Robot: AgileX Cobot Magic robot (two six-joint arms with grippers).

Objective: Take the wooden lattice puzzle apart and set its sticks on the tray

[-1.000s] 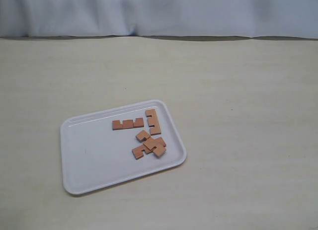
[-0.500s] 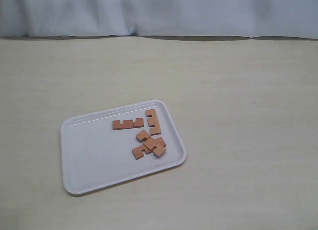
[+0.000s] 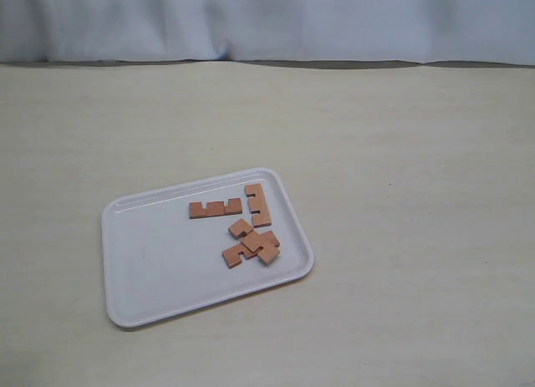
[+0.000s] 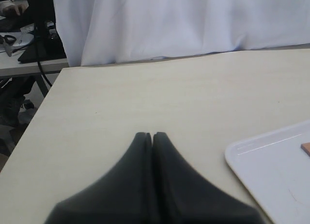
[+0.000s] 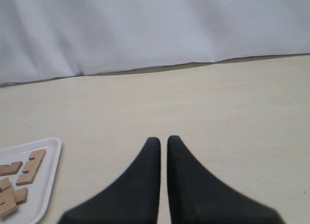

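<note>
The white tray (image 3: 159,262) lies left of centre on the table. The sticks lie loose on it and no assembled lattice puzzle shows. One stick (image 3: 215,209) lies flat, another (image 3: 258,204) sits beside it at a right angle, and two more (image 3: 251,243) lie overlapping near the tray's right rim. Neither gripper appears in the exterior view. My left gripper (image 4: 153,135) is shut and empty above bare table, with the tray (image 4: 271,171) off to one side. My right gripper (image 5: 163,139) is shut with only a sliver between its fingers, far from the tray (image 5: 51,161) and its sticks (image 5: 30,167).
The beige table (image 3: 401,195) ends at a white curtain (image 3: 267,23) along the back. In the left wrist view the table's side edge (image 4: 34,127) shows, with dark equipment and cables (image 4: 29,35) beyond it.
</note>
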